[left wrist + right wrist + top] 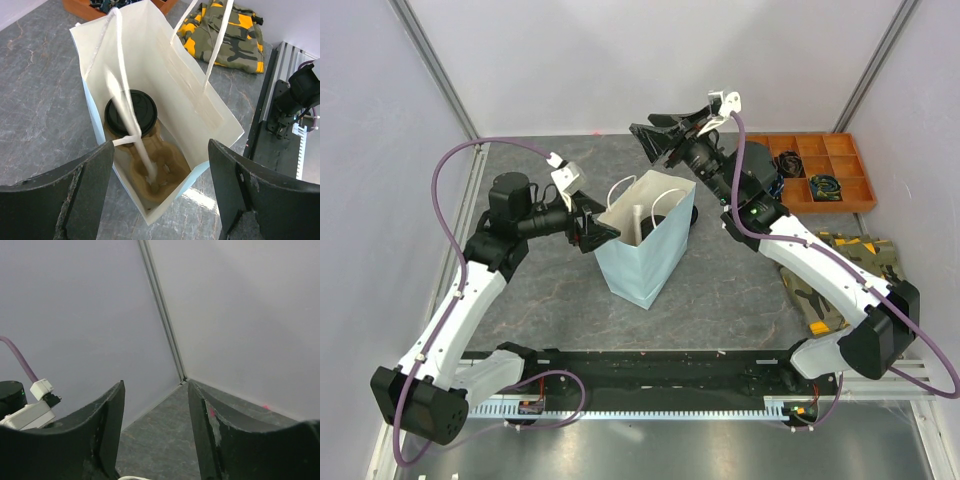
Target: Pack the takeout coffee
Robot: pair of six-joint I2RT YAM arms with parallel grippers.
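Takeout coffee (131,114): small round cup w/ black plastic lid pressed on top; only a sliver of tan side shows under the lid rim. Upright, seated in upper-left pocket (left wrist view) of tan pulp carrier (162,172), at bottom of light-blue bag (190,85). White handle cord (120,75) hangs across the lid.

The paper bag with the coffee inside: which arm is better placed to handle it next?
Probably left. The left tool is open beside the bag, facing in at the coffee. The right tool points toward the back wall.
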